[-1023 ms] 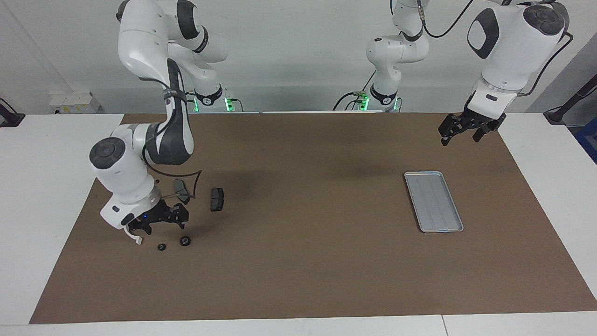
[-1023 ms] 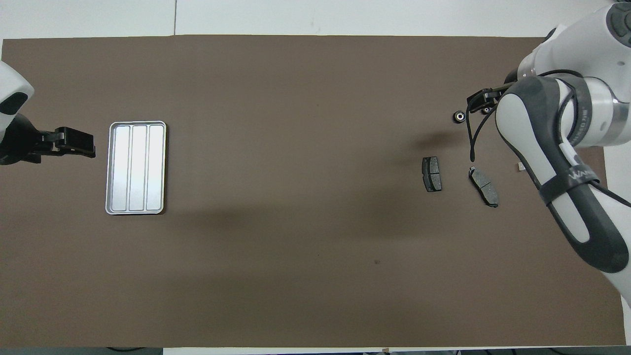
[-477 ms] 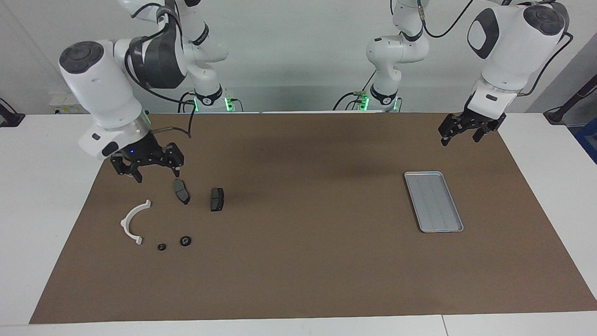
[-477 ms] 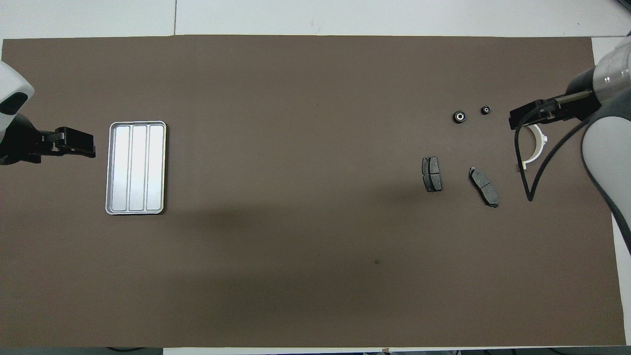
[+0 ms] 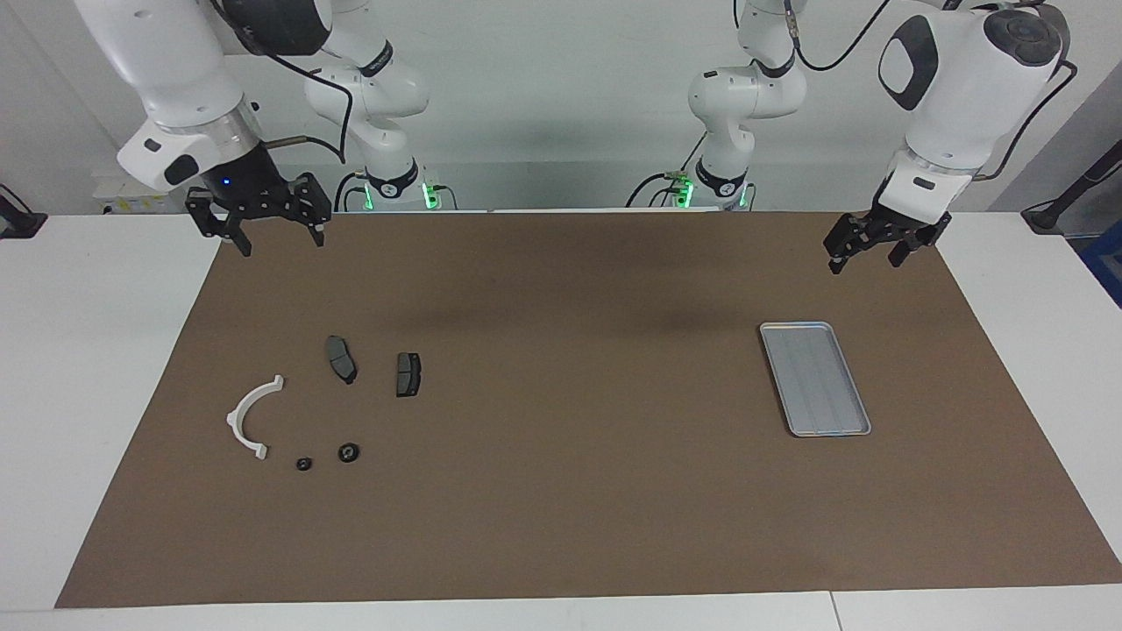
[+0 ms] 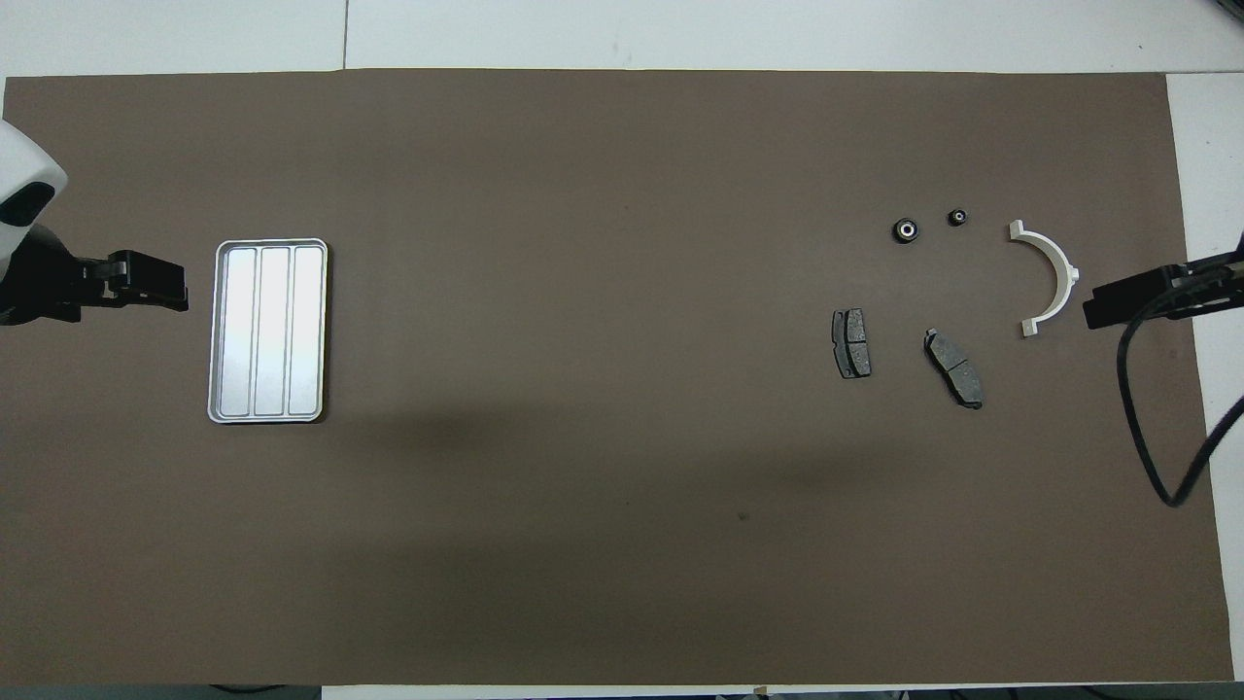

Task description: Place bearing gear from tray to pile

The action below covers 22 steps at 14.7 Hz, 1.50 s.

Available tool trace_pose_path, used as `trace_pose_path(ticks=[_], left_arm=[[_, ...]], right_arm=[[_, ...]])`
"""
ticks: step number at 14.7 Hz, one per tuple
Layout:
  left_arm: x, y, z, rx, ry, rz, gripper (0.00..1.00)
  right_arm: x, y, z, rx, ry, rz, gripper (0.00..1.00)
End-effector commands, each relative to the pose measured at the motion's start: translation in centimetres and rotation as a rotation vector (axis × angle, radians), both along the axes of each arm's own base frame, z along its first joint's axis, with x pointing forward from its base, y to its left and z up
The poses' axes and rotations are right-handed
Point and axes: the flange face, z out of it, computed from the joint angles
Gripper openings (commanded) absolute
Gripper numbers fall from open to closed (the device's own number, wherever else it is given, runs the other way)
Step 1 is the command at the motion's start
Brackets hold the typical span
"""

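We scan the whole table and find no lettering, number or label that we can read — not on the tray [image 5: 815, 379], not on the small parts lying well apart from it toward the right arm's end, not on the brown mat [image 5: 561, 491] under it. The white arm casings above the tray carry dark panels only — whatever marks they may have are too small for us to make out.
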Motion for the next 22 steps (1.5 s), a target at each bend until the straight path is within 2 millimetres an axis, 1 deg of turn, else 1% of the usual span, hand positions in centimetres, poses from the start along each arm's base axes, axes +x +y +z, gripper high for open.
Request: trace_pose_path(ticks=[1,3,5,11,22], left_arm=[[-0.47,0.00,0.42,-0.007,0.002,-0.007,1.00],[-0.48,0.00,0.35,-0.007,0.004,-0.007,1.00],[-0.48,0.00,0.35,-0.007,0.004,-0.007,1.00],[-0.48,-0.09,0.42,-0.007,0.002,-0.009,1.00],[-0.47,0.00,0.42,-0.007,0.002,-0.007,1.00]], right_arm=[[-1.33,0.08,0.18,0.001,0.012,-0.017,1.00],[-1.28,0.30,-0.20,-0.003,0.018,-0.100,1.00],[-1.30,0.66,-0.29,-0.009,0.021,-0.131,1.00],[-0.97,0.40,-0.62,0.001,0.021,-0.070,1.00],[-0.89,0.69,-0.44,-0.002,0.018,-0.064,1.00]])
